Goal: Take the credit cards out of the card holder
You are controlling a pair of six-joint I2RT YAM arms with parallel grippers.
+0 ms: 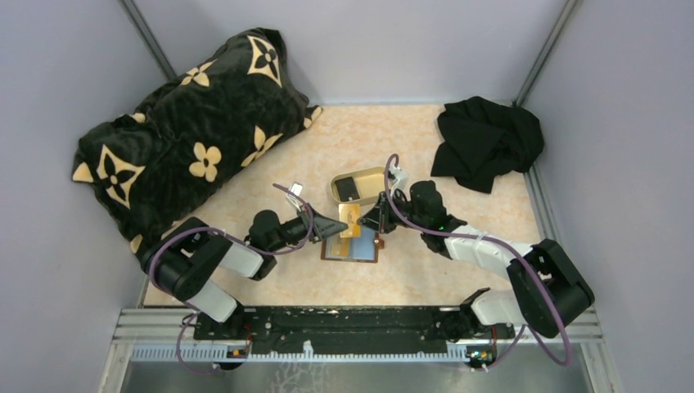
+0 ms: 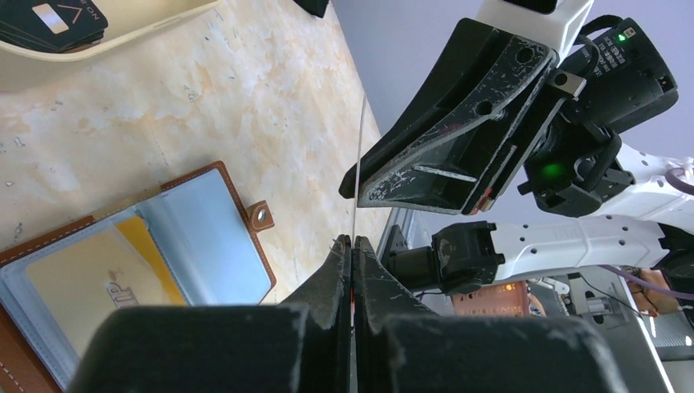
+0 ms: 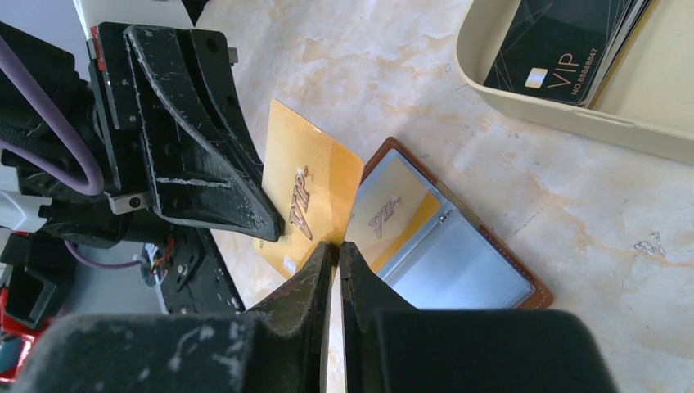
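Note:
The card holder (image 1: 352, 248) (image 2: 205, 237) (image 3: 458, 262) lies open on the marbled table, brown rim up and pale blue sleeves showing. A gold credit card (image 3: 385, 217) (image 2: 90, 278) sits in one sleeve. Above it a second gold VIP credit card (image 1: 350, 219) (image 3: 307, 192) stands on edge, a thin line (image 2: 358, 164) in the left wrist view. My left gripper (image 1: 342, 223) (image 2: 352, 241) is shut on one side of it. My right gripper (image 1: 366, 223) (image 3: 335, 246) is closed on the opposite edge, the card's corner between its jaws.
A tan oval tray (image 1: 372, 174) (image 3: 556, 115) behind the holder holds a black VIP card (image 1: 348, 188) (image 3: 556, 49). A black flowered pillow (image 1: 188, 139) fills the back left. A black cloth (image 1: 487, 139) lies at the back right. Grey walls enclose the table.

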